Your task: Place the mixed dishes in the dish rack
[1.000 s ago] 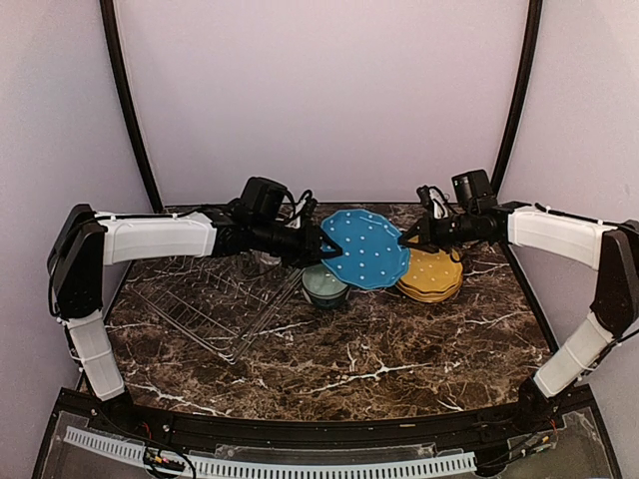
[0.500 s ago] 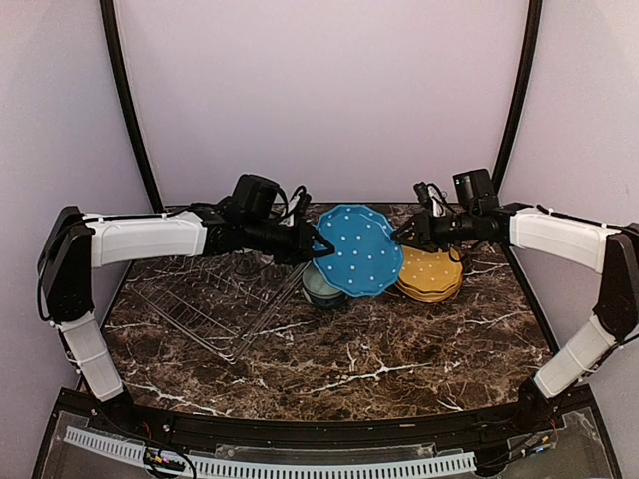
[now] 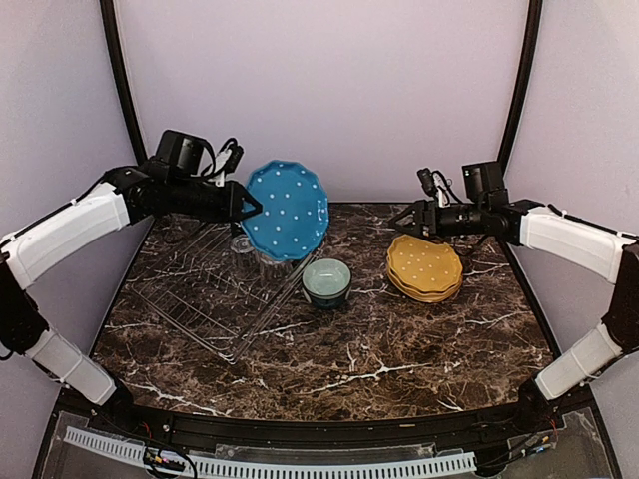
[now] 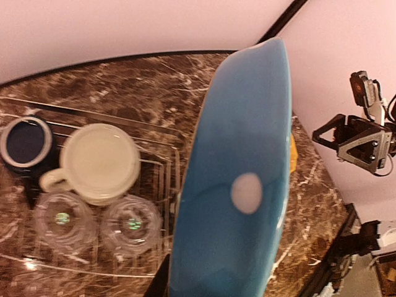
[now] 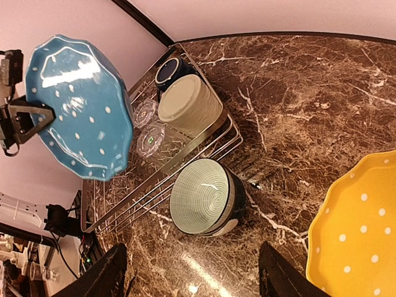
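**Mia:** What is the left gripper doing?

**Ben:** It is pinching the rim of the blue plate. Its jaws are almost closed on the edge. It is holding the plate up in the air, tipped on its side, over the far end of the rack.

**Mia:** And the right gripper?

**Ben:** Its jaws are standing wide apart and it is holding nothing. It is hanging in the air near the yellow plate.

**Mia:** What is sitting in the rack?

**Ben:** The cream mug, the blue mug and two glasses are sitting in there, close together at the far end. So I think that part is done.

**Mia:** What is waiting?

**Ben:** The bowl is sitting on the table, just beside the rack's right edge. The yellow plate is lying flat on the table, well apart from the rack. It looks like a stack, but I cannot tell what is lying under it.

**Mia:** So how far along are we?

**Ben:** About half, I am guessing. The blue plate is not down in the rack yet. After that, the bowl and the yellow plate are waiting for their turn.
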Robot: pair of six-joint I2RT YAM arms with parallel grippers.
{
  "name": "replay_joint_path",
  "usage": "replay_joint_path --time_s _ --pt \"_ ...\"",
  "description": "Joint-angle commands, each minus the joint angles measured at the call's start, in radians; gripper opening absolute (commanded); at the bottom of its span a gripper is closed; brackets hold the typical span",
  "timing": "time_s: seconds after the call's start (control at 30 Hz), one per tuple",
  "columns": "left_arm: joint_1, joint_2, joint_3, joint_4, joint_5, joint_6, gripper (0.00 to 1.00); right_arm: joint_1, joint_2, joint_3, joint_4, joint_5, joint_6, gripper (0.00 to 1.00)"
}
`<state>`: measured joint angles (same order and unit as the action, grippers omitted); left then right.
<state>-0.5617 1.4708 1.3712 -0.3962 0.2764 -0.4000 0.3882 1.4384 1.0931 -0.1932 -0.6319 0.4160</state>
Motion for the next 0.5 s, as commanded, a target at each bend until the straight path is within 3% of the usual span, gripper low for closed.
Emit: replay_joint_path --time_s 0.0,0.27,0.47 --pt "0.042 -0.14 0.132 -0.181 -0.218 0.275 0.01 0.005 0.0 -0.013 0.035 -0.004 -0.025 0.7" --pt "0.153 -0.217 0.178 -0.342 -0.557 0.529 0.01 0.005 0.058 -0.034 0.094 -0.045 -0.012 0.68" --pt "0.213 -0.245 0.131 -0.347 -0.668 0.634 0.01 0.005 0.084 -0.041 0.109 -0.06 -0.014 0.67"
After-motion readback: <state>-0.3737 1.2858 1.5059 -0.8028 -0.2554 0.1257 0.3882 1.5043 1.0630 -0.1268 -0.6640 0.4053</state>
